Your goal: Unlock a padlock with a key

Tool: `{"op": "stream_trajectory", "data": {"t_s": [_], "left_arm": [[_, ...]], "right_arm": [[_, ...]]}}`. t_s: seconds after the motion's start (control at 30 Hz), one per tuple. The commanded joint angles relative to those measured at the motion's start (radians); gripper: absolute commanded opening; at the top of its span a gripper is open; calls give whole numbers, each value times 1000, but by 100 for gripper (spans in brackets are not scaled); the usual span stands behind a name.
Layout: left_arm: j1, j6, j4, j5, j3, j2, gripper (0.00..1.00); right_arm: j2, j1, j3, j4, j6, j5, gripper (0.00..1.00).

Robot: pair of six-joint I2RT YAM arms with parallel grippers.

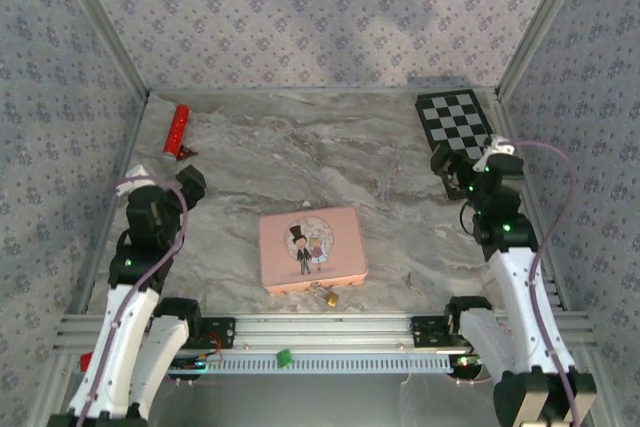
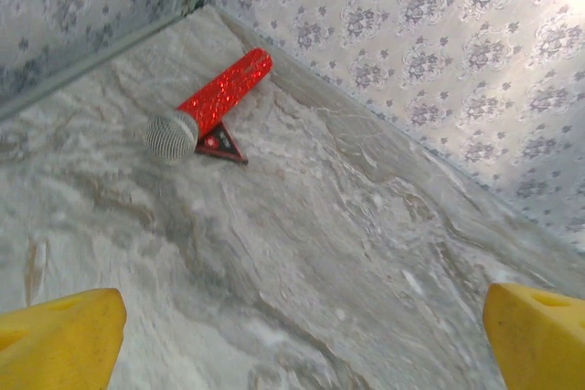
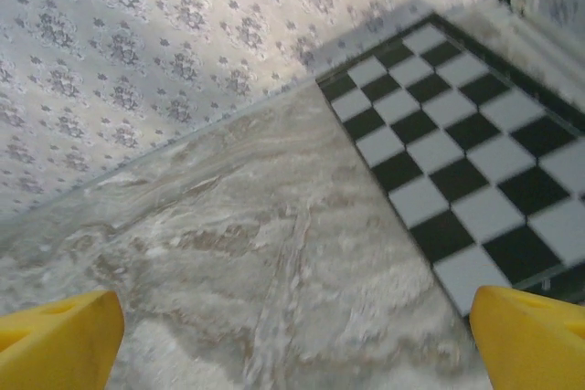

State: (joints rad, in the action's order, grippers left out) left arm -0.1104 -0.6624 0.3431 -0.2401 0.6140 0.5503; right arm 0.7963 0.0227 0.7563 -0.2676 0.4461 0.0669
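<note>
Marble-patterned table [image 1: 400,207], walled on three sides with flowered paper. Pink tin [image 1: 312,250] lies flat near the middle, toward the near edge. Checkerboard mat [image 1: 455,122] sits in the far right corner; a red microphone [image 2: 219,98] with a silver mesh head sits in the far left.

Left gripper [image 2: 294,335]: yellow fingers spread wide, nothing between them, over bare table and facing the microphone. Right gripper [image 3: 297,340]: likewise spread and empty, at the edge of the checkerboard mat. Both are well apart from the tin.

Padlock [image 1: 328,295] – a tiny brass body right against the tin's near edge, toward its right corner. Whether it touches the tin, I cannot tell. The shackle is too small to make out.

I cannot pick out the key in the overhead view.

Handling, as I judge it: the padlock is stiff, light and smooth, so it is likely to skid or spin if nudged. Take it across the flat faces of the body, leaving the keyhole end free – the tin may crowd a finger.
</note>
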Motion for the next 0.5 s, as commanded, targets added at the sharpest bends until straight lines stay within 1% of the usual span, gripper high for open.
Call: {"op": "stream_trajectory", "data": {"t_s": [0.0,0.07,0.1,0.17,0.27,0.37,0.47], "left_arm": [[23,-100,72,119,-70,-117,100],[28,-79,-23,210,-125,-164,100],[28,-74,-49,250,-134,-164,100],[28,-55,-92,346,-135,-115,100],[20,-23,-119,429,-115,-13,100],[-2,5,-177,455,-125,33,100],[-32,54,-227,425,-138,33,100]], "right_arm": [[-26,26,-24,-177,115,158,99],[-18,3,3,-264,102,156,99],[-12,-25,19,-318,92,132,99],[-9,-118,44,-427,82,24,99],[-7,-273,43,-529,143,-111,99],[10,-413,18,-594,245,-180,99],[32,-508,-17,-624,324,-214,99]]}}
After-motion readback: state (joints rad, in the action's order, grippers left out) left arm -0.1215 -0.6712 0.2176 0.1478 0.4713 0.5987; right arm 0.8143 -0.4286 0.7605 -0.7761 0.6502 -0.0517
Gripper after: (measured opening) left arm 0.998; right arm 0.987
